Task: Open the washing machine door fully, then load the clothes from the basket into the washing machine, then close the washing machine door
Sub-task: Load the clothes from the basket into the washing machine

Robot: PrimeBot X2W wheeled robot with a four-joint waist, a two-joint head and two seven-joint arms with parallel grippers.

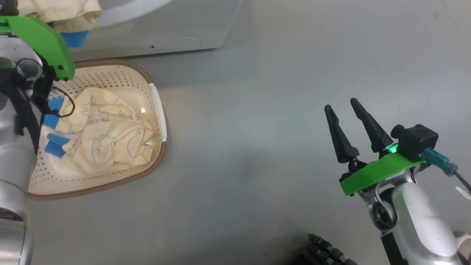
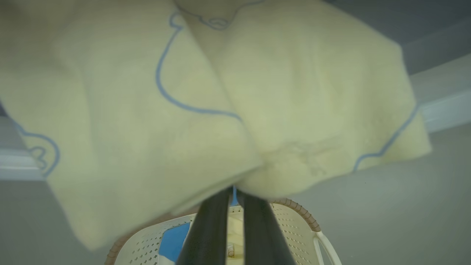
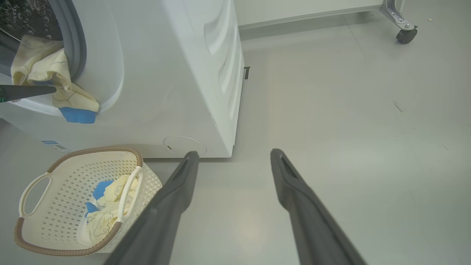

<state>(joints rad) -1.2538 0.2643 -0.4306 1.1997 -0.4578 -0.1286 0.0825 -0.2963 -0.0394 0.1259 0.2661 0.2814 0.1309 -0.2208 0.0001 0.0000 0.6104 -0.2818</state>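
Left hand (image 2: 235, 192) is pinched shut on a garment (image 2: 147, 110) draped over the washer (image 3: 165, 92) lip, probably to shove it in; right hand (image 1: 340, 103) idles wide open.

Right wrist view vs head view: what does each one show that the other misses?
Right wrist view: steel drum, grey gasket, a caster. Head view: the green mount and black camera behind the right pincer, plus the left forearm. Both: the basket with clothes, the washing machine front, a garment hanging at its mouth, the right pincer's open fingers.
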